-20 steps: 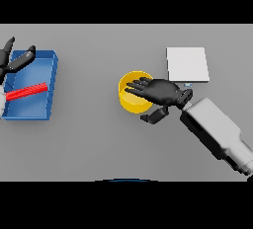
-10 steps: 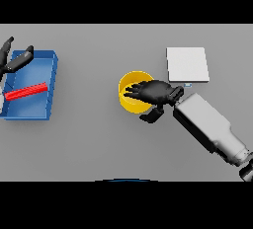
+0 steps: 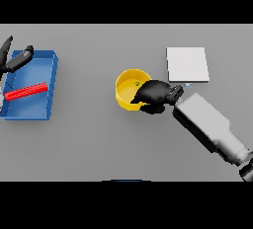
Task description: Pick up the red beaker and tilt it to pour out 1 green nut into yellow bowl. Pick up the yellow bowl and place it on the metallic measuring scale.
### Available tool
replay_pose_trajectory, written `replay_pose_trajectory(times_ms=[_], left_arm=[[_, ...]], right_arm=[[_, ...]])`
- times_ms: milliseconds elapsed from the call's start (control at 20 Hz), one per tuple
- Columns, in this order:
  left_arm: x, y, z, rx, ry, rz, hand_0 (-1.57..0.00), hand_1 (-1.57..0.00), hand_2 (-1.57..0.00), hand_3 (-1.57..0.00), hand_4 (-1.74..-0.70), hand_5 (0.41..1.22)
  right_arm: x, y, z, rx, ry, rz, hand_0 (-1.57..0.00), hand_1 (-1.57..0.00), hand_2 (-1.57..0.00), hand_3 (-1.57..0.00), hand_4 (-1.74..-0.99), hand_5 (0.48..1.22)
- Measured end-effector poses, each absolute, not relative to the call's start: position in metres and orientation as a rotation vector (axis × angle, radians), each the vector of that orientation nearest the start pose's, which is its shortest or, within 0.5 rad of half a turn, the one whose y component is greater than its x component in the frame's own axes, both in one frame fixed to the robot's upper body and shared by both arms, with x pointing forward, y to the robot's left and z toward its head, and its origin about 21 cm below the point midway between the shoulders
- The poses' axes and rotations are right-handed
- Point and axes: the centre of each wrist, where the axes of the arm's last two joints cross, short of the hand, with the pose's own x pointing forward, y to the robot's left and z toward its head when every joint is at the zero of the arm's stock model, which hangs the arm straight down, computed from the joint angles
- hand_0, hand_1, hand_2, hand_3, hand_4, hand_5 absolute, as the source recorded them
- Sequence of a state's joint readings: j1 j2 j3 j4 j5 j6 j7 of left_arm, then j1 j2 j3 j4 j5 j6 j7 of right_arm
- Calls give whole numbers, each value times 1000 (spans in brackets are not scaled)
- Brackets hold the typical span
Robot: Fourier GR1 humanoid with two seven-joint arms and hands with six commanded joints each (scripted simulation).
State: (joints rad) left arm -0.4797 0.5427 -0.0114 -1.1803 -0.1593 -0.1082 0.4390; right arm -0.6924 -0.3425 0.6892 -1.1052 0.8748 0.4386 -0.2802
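Note:
The yellow bowl (image 3: pixel 126 89) sits at the table's middle with one green nut (image 3: pixel 137 83) inside it. My right hand (image 3: pixel 154 95) is curled over the bowl's near right rim, its fingers hooked on the rim. The metallic measuring scale (image 3: pixel 187 64), a flat pale square, lies just behind and to the right of that hand. The red beaker (image 3: pixel 25 92) lies on its side in the blue tray (image 3: pixel 47 90) at the far left. My left hand (image 3: pixel 12 60) hovers open over the tray's back left corner.
The blue tray has raised walls and takes up the table's left side. My right forearm (image 3: pixel 210 127) stretches diagonally from the lower right toward the bowl.
My right hand has slid a little toward the bowl's right rim and closed its fingers on it. The bowl has shifted slightly left and back; the beaker and left hand have stayed put.

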Motion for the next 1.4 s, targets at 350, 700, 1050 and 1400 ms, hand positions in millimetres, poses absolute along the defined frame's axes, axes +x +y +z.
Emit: replay_pose_trajectory(times_ms=[350, 700, 1050, 1400], left_arm=[[357, 336, 103, 569, -1137, -476, 1, 1, 1, 1, -782, 703], [356, 338, 109, 583, -1146, -480, 1, 1, 1, 1, -780, 702], [362, 337, 110, 552, -1159, -463, 1, 1, 1, 1, -806, 703], [354, 335, 114, 546, -1148, -428, 1, 1, 1, 1, -840, 737]], right_arm=[[358, -136, 57, -293, -1227, 2120, -1510, -1507, -1387, -1195, -1719, 1207], [361, -148, 96, -356, -1221, 2087, -1558, -1558, -1451, -1204, -1736, 1218], [349, -149, 123, -436, -1235, 2033, -1530, -1568, -1518, -1177, -1740, 1220], [377, -190, 139, -644, -1259, 1895, -1562, -1570, -1538, -1151, -1741, 1221]])
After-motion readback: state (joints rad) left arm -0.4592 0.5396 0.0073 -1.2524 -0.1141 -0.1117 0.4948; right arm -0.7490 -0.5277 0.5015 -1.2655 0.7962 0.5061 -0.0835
